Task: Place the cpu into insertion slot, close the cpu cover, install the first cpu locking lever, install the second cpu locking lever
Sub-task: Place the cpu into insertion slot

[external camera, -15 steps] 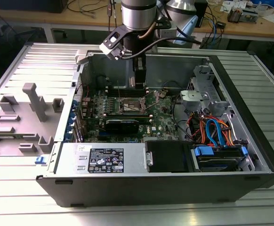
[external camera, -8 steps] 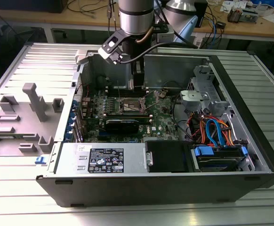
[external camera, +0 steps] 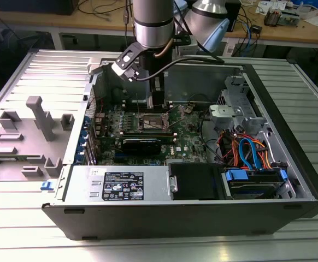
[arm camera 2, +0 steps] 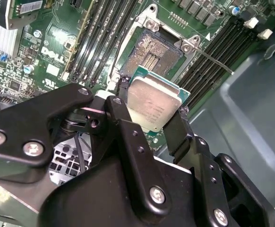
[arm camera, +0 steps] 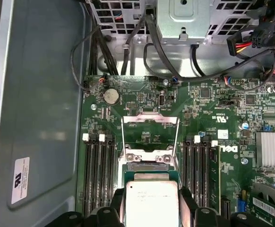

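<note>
Pinching cpu (arm camera 2: 152,103) by two edges with gripper (arm camera 2: 150,119); flat, square, dull grey on top, green-rimmed; tilted just over slot (arm camera 2: 151,53), cover (arm camera: 150,119) swung open.

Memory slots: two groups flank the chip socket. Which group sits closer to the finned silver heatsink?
The group between the socket and the heatsink; the other group lies past the socket, beside the bare grey case panel.
</note>
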Robot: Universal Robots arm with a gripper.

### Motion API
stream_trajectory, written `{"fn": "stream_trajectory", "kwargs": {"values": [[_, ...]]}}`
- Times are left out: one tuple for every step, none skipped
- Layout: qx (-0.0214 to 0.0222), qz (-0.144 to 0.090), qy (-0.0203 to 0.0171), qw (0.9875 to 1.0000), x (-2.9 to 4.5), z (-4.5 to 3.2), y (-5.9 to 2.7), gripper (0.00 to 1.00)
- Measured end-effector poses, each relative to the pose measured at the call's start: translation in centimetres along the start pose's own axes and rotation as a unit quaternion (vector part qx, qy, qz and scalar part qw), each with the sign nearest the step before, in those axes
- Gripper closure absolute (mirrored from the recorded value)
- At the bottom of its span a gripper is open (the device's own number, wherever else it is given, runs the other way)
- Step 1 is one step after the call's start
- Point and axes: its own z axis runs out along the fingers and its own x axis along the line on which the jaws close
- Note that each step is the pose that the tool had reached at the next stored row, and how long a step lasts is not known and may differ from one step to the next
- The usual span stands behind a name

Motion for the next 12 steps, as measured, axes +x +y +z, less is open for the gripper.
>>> {"fn": "stream_trajectory", "kwargs": {"values": [[-0.0017, 0.000, 0.0000, 1.0000, 0.00, 0.24, -0.06, 0.45], [-0.0026, 0.000, 0.0000, 1.0000, -0.01, 0.38, -0.08, 0.45], [-0.0032, 0.000, -0.0001, 1.0000, -0.01, 0.52, -0.11, 0.45], [-0.0039, 0.000, 0.0000, 1.0000, -0.01, 0.78, -0.20, 0.45], [-0.0041, 0.000, -0.0001, 1.0000, -0.01, 0.94, -0.25, 0.45], [-0.0041, 0.000, -0.0001, 1.0000, -0.02, 1.11, -0.31, 0.45], [-0.0042, 0.000, -0.0001, 1.0000, -0.02, 1.45, -0.39, 0.45], [-0.0042, 0.000, -0.0001, 1.0000, -0.03, 1.90, -0.48, 0.45], [-0.0042, 0.001, -0.0002, 1.0000, -0.03, 2.29, -0.54, 0.45], [-0.0042, 0.003, -0.0004, 1.0000, -0.02, 2.57, -0.58, 0.45], [-0.0043, 0.004, -0.0005, 1.0000, 0.00, 2.73, -0.61, 0.45], [-0.0043, 0.005, -0.0006, 1.0000, 0.02, 2.95, -0.65, 0.45]]}}
